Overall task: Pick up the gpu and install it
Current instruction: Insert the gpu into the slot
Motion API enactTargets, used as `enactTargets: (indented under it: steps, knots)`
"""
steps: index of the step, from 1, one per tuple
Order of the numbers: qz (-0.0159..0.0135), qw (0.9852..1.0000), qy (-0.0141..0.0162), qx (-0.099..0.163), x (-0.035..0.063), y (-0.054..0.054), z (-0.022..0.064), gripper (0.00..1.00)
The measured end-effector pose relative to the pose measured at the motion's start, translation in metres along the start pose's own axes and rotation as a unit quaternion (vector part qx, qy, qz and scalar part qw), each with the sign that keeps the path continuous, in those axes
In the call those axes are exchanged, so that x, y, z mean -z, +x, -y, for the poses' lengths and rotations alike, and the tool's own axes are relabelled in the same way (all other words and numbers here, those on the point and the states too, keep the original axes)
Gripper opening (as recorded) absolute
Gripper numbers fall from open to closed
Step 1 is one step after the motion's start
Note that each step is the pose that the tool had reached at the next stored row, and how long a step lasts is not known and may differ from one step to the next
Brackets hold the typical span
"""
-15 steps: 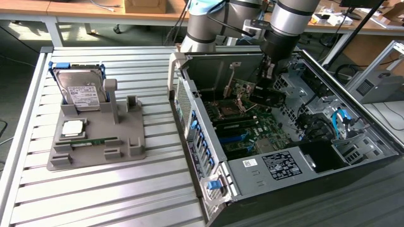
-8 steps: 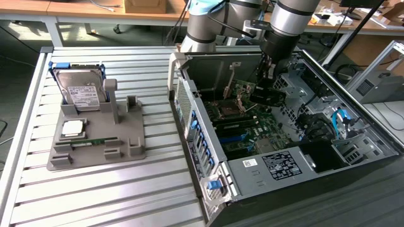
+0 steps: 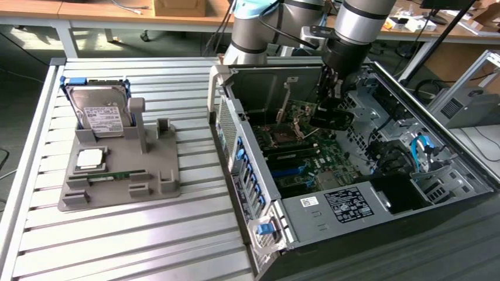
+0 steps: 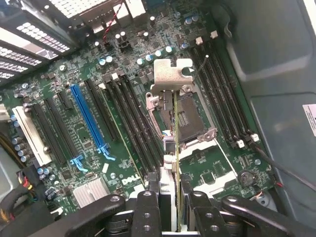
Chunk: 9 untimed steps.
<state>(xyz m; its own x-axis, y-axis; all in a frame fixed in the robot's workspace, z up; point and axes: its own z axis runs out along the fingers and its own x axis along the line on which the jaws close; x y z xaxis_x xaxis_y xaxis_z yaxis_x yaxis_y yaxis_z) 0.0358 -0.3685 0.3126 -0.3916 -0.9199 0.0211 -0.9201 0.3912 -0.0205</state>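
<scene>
Wrist view: my claw (image 4: 174, 197) is pinching the gpu (image 4: 171, 148) edge-on between its two fingers, the card's silvery bracket (image 4: 173, 74) at the far end from me. The card lines up over the socket (image 4: 191, 116) on the motherboard (image 4: 98, 89), with the blue slot (image 4: 89, 118) off to one side; whether the card touches the board I cannot tell. Exterior view: my claw (image 3: 332, 120) is down inside the open case (image 3: 258, 170). On the worktop (image 3: 156, 234), at the exterior view's left, a grey holder (image 3: 117, 181) props up a drive (image 3: 102, 114).
</scene>
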Motion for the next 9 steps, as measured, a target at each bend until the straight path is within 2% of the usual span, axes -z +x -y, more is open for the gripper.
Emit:
enactTargets:
  steps: [9]
  knots:
    - [0.0007, 0.9995, 0.0007, 0.031, 0.0, 0.0, 0.0, 0.27]
